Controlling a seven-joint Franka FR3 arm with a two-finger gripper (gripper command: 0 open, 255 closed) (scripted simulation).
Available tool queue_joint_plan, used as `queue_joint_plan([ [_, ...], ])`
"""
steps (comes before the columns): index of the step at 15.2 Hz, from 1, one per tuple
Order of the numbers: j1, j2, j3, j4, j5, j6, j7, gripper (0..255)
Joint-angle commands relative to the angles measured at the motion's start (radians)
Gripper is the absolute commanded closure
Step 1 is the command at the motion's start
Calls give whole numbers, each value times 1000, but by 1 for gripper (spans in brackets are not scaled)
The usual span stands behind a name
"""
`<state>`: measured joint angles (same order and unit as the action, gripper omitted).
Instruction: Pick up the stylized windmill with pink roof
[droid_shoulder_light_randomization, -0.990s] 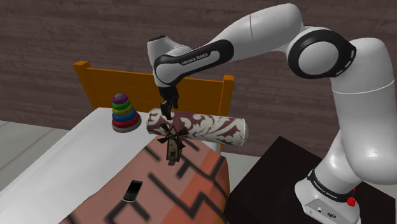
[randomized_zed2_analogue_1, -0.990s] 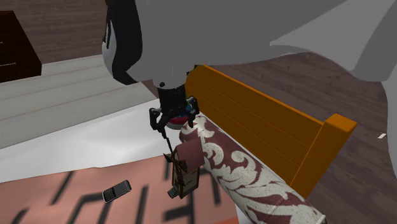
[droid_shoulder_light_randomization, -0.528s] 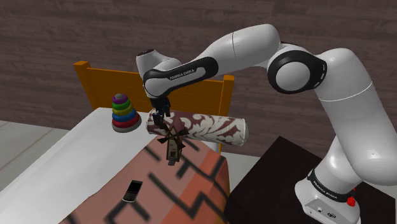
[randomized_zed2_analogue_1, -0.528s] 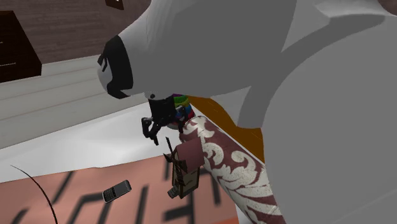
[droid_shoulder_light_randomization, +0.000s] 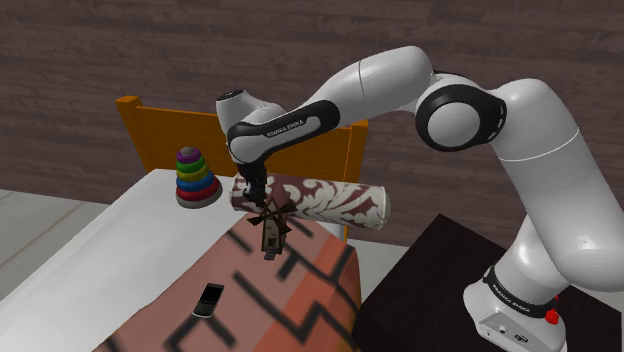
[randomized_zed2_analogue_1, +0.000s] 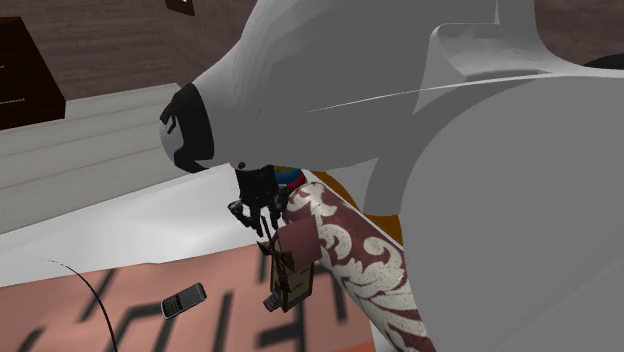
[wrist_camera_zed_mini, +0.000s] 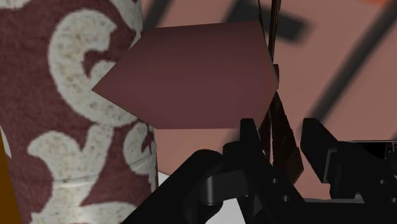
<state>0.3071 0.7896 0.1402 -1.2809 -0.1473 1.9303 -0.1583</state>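
One bed (droid_shoulder_light_randomization: 110, 240) with an orange headboard (droid_shoulder_light_randomization: 170, 135) is carrying everything, a pink blanket (droid_shoulder_light_randomization: 290, 300) with black lines lying over its white sheet. The single white arm (droid_shoulder_light_randomization: 540, 180) is reaching across from the stand. One maroon bolster (droid_shoulder_light_randomization: 330, 200) with white scrollwork is lying along the headboard. One stack of coloured rings (droid_shoulder_light_randomization: 196, 178) is standing beside the bolster's end, on the shoulder view's left.

One windmill (droid_shoulder_light_randomization: 270, 228), brown with a dusky pink roof (wrist_camera_zed_mini: 191, 76), is standing on the blanket against the bolster, directly beneath the end effector (droid_shoulder_light_randomization: 257, 197). The end effector is hanging just above it with its fingers (wrist_camera_zed_mini: 251, 137) parted a little, the windmill's dark blades sitting in the gap. It is gripping nothing, and whether the fingers are brushing the blades is unclear.

One black phone (droid_shoulder_light_randomization: 208, 299) is lying on the blanket, well apart from the windmill.
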Motion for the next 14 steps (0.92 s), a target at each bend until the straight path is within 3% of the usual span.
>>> queue_joint_plan([
  [1,0,0,0,-1,0,1,0,255],
  [8,0,2,0,3,0,0,0,255],
  [14,0,-32,3,27,5,-58,-5,255],
])
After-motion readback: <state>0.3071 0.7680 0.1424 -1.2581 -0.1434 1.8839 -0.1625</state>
